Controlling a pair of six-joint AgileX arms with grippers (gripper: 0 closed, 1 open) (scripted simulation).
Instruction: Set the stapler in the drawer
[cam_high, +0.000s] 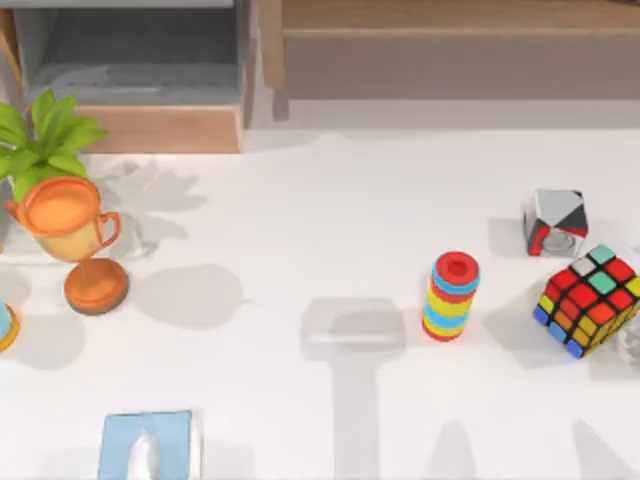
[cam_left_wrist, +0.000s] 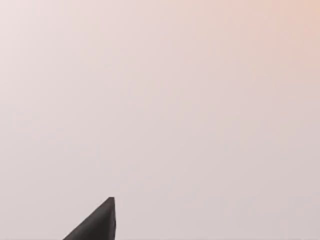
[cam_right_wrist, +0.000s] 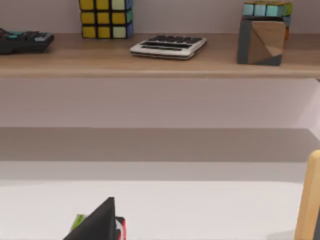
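The drawer (cam_high: 140, 75) stands pulled out at the back left, showing grey walls and floor behind a light tan front panel (cam_high: 160, 128); nothing lies inside. A faint pale bar (cam_high: 355, 342) crosses a grey shadow patch on the white table left of the ring stack; it is only a lighter gap in the shadow. A dark part of my left gripper (cam_left_wrist: 97, 227) shows against a blank pale surface. A dark part of my right gripper (cam_right_wrist: 97, 225) hangs low over the table, facing the wooden shelf unit.
A striped ring stack (cam_high: 452, 296), colour cube (cam_high: 592, 298) and grey-red block (cam_high: 555, 222) stand at the right. A potted plant (cam_high: 55, 195), orange trophy cup and tissue box (cam_high: 148, 446) are at the left. The shelf (cam_right_wrist: 160, 62) holds a cube and calculators.
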